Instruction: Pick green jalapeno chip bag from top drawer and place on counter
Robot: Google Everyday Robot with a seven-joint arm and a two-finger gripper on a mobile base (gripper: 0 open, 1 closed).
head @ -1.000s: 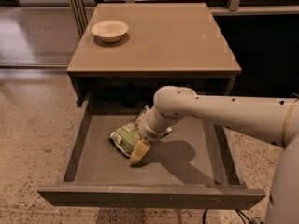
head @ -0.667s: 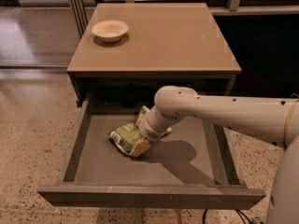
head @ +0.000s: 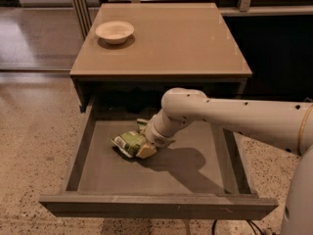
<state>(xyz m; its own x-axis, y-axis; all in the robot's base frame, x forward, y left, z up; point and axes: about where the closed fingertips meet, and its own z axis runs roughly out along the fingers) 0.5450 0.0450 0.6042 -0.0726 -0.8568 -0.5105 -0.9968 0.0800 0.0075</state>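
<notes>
The green jalapeno chip bag [head: 125,142] lies crumpled on the floor of the open top drawer [head: 156,205], left of its middle. My gripper [head: 140,146] reaches down into the drawer from the right and is shut on the bag's right end. One tan fingertip [head: 146,151] presses against the bag's near side. The other finger is hidden behind the bag and wrist. The white arm [head: 230,116] crosses above the right half of the drawer. The tan counter [head: 181,38] lies above and behind the drawer.
A white bowl [head: 114,31] stands at the counter's back left. The drawer's low side walls [head: 78,151] flank the bag. The cabinet's dark opening [head: 122,99] lies right behind the gripper. Speckled floor [head: 34,146] surrounds the cabinet.
The near tan finger has swung in from the drawer floor against the bag, closing on it. The bag and arm have hardly shifted.
</notes>
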